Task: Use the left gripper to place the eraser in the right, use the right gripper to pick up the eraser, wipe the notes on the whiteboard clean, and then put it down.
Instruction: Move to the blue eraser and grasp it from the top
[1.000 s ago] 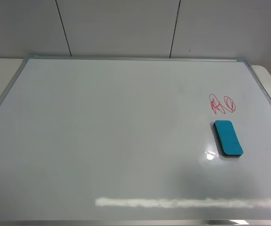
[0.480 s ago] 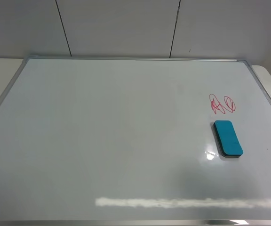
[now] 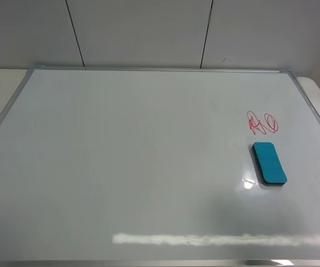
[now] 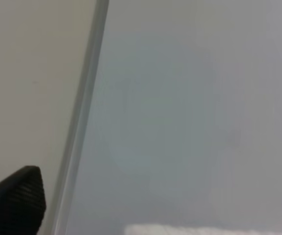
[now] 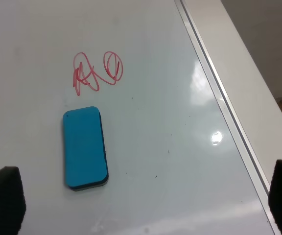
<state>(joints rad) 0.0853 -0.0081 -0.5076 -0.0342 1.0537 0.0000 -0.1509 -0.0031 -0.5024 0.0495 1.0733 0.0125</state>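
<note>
Nothing on the board has moved — eraser (image 3: 269,163) lies below notes (image 3: 262,123); both grippers (image 5: 146,200) (image 4: 160,196) spread wide, empty.

No readable text, brand, label or number anywhere. Only marking: the notes (image 3: 262,123), red marker on the whiteboard (image 3: 121,167), a squiggle next to a circled shape, not legible as letters or digits in the exterior high view or the right wrist view. The eraser (image 3: 269,163) shows plain teal, no print visible.
</note>
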